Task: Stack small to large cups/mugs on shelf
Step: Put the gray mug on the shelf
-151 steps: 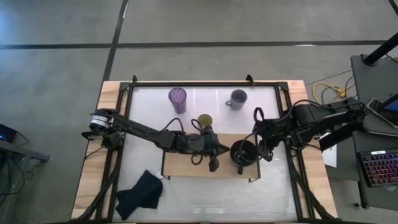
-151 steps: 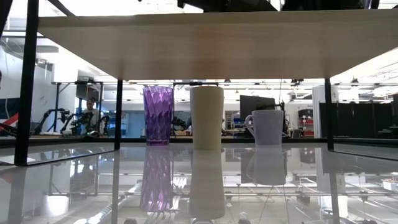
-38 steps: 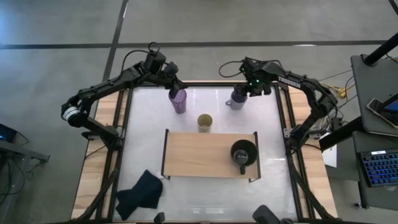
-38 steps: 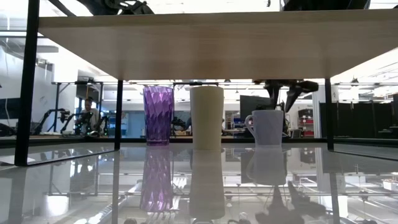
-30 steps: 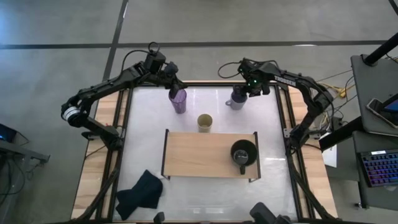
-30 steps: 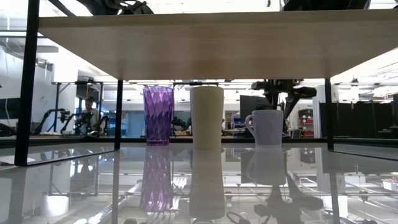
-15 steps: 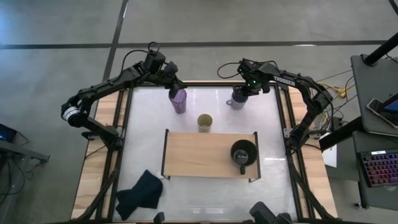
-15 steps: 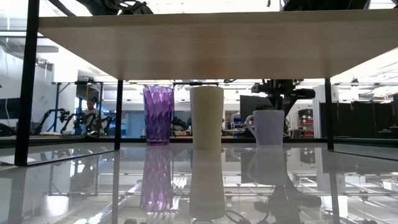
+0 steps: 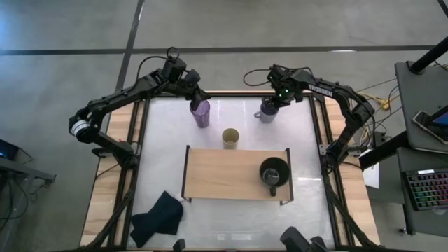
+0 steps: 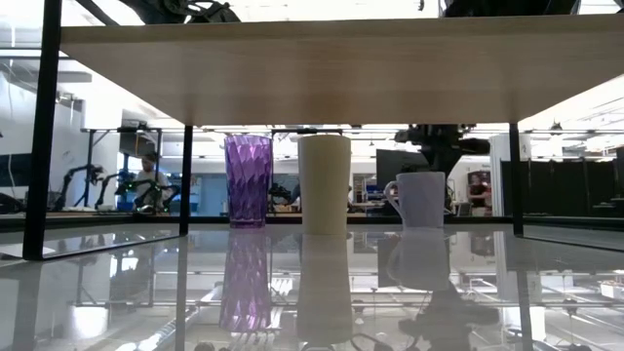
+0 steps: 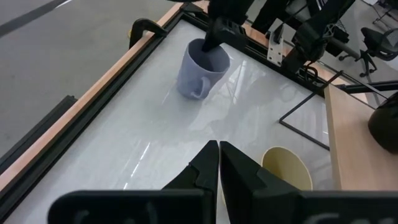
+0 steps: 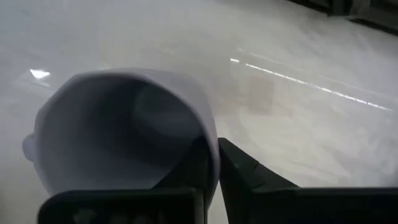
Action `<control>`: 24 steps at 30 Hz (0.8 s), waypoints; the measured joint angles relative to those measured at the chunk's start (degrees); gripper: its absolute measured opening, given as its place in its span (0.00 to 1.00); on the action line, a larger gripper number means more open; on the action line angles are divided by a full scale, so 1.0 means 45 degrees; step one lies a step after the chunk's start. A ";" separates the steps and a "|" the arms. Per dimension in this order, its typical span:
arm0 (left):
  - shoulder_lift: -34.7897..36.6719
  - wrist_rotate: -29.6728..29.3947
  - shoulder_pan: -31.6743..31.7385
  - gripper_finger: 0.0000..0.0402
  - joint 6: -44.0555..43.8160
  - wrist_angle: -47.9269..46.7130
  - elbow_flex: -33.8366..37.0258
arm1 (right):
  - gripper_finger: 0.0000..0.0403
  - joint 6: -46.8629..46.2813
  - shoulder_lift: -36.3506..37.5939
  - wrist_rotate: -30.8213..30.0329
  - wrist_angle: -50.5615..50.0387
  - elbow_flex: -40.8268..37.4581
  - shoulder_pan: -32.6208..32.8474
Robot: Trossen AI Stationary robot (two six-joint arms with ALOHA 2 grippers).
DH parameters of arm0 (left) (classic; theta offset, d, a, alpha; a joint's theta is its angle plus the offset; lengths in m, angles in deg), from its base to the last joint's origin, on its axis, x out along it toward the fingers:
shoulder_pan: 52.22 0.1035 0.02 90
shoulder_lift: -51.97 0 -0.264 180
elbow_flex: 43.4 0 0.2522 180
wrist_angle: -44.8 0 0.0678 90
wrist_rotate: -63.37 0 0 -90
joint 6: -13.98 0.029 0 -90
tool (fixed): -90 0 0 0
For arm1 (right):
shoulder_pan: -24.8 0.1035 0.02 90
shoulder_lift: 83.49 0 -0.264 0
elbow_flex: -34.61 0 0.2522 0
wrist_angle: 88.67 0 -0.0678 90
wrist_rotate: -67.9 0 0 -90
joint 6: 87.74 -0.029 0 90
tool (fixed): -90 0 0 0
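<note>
Showing, at the near left corner of the tabletop [image 9: 161,157], a dark cloth [image 9: 157,217] lying well apart from the work. Showing next the shelf [image 9: 224,175], a light-wood board on thin black end frames, already carrying the wide black mug [image 9: 273,171] at its right end, handle turned toward the near edge; judging this the large end of the row, with the rest of the board bare for smaller vessels. Leaving the small pale yellow cup [image 9: 230,136] upright on the tabletop just beyond the shelf's far edge. Hovering the left gripper [image 9: 196,98] at the far rim of the tall purple tumbler [image 9: 200,112], near the far edge, fingers pressed together with no tumbler wall seen between them. Pinching, with the right gripper [image 9: 274,103], the rim wall of the lavender-grey mug [image 9: 266,112] toward the far right corner, one finger inside and one outside, probably to lift it without catching the handle. Presenting that mug as upright, empty, smooth and matte, handle pointing toward the left.
</note>
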 joint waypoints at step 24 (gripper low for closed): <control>0.0005 0.0005 0.0000 0.00 -0.0337 0.0010 0.0000 | 0.03 0.1785 0.0053 0.0000 -0.5751 0.7231 0.3817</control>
